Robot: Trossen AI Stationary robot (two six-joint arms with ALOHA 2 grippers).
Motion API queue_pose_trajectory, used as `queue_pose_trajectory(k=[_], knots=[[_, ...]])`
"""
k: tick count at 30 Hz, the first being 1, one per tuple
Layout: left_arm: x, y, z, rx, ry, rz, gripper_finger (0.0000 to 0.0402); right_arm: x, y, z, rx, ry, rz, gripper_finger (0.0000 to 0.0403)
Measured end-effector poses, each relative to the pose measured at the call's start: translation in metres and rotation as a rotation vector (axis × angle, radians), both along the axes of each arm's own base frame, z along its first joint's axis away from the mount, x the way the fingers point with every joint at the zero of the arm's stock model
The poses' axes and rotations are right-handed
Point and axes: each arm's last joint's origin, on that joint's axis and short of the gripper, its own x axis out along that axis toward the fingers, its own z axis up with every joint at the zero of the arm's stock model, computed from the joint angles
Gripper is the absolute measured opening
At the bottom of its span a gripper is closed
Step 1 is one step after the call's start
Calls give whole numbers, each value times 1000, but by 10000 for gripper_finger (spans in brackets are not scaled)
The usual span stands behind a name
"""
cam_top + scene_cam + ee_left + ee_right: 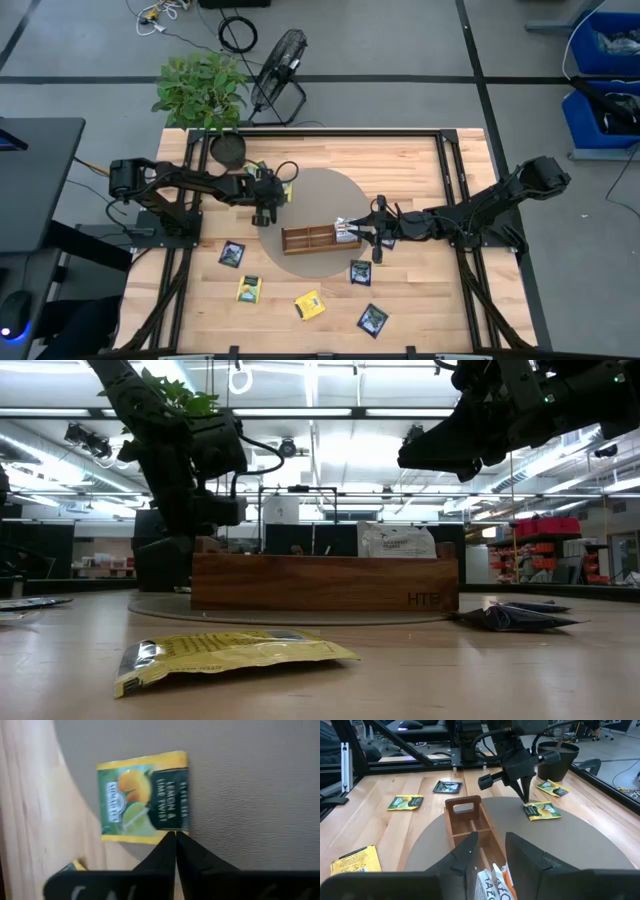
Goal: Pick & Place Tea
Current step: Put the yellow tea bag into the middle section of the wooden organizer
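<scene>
on the grey round mat (325, 195), left fingers (172, 855) together at a yellow sachet (145, 797), right fingers (470, 852) apart above the wooden tray (470, 820)

Grey tiled floor (400, 40); green leafy potted plant (200, 88) upper left, black wire-cage fan (277, 72) beside it, blue plastic bins (604, 75) right; probably workshop.

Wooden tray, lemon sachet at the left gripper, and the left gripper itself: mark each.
wooden tray (464, 808): right wrist view, handle end wall.
lemon sachet (145, 796): left wrist view, printed face.
left gripper (176, 840): left wrist view, closed tips at the sachet's edge.
</scene>
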Motion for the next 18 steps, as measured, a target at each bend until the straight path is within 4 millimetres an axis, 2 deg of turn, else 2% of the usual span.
queue_pose_trajectory(k=[12, 18], knots=[[0, 6, 0, -72, -28, -30, 176, 0, 0, 0, 3, 1, -1, 105], [0, 14, 2, -38, -39, -23, 233, 0, 0, -1, 11, 11, -4, 105]])
